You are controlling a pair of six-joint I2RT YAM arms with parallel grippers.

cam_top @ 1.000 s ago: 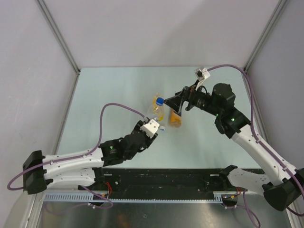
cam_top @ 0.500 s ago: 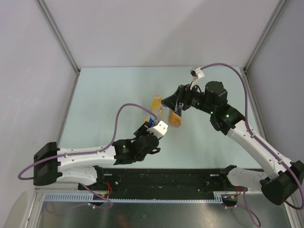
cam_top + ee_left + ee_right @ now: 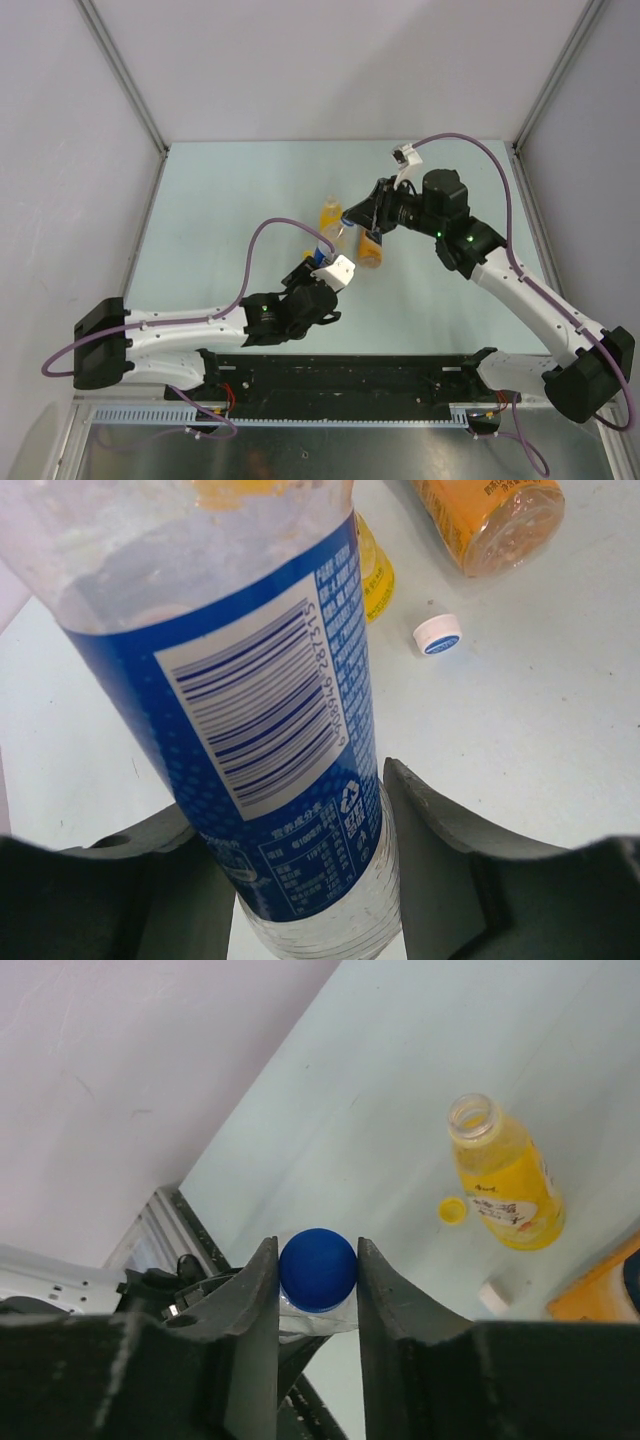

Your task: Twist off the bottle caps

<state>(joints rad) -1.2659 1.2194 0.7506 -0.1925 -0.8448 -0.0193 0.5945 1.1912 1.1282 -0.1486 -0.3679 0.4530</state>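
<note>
My left gripper is shut on the lower body of the clear bottle, the one with a blue label, and holds it off the table. The bottle's blue cap sits squarely between the fingers of my right gripper, which are shut against both its sides. In the top view the two grippers meet over the table's middle, left below right. The yellow bottle lies open, its yellow cap beside it. A white cap lies loose near the orange bottle.
The orange bottle and yellow bottle lie on the pale green table right under the two grippers. Grey walls close in the left, right and back sides.
My right gripper has moved in from the right and closed its fingers on the blue cap. The left arm has kept the clear bottle at about the same height.
</note>
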